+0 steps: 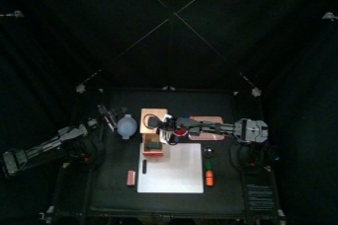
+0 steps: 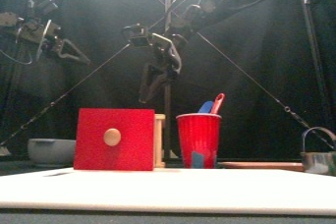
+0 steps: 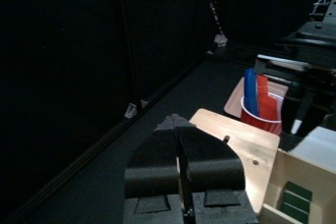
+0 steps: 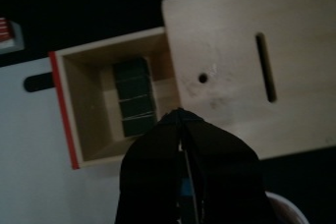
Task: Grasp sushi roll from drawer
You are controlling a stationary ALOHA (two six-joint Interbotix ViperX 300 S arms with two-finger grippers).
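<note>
While the right gripper (image 4: 184,120) hangs over the open drawer (image 4: 112,95), here's the picture.

Step in hand: approach, as I read it; the reach is lined up but nothing is grasped yet.
Sushi roll: dark roll (image 4: 132,92) lying inside the pulled-out compartment, seen from the right wrist view, just beyond the jaw tips.
Drawer: red front panel (image 2: 114,140) facing the front camera, box beside the red cup (image 2: 198,140), behind the white mat (image 1: 179,168) on the bench (image 1: 106,185).
Right gripper: jaws pressed together, holding nothing.
Left gripper (image 3: 184,140): pressed together too, off to the side, clear of the drawer.
Next move: I'd say the right jaws must spread, drop into the compartment either side of the roll, then close.
</note>
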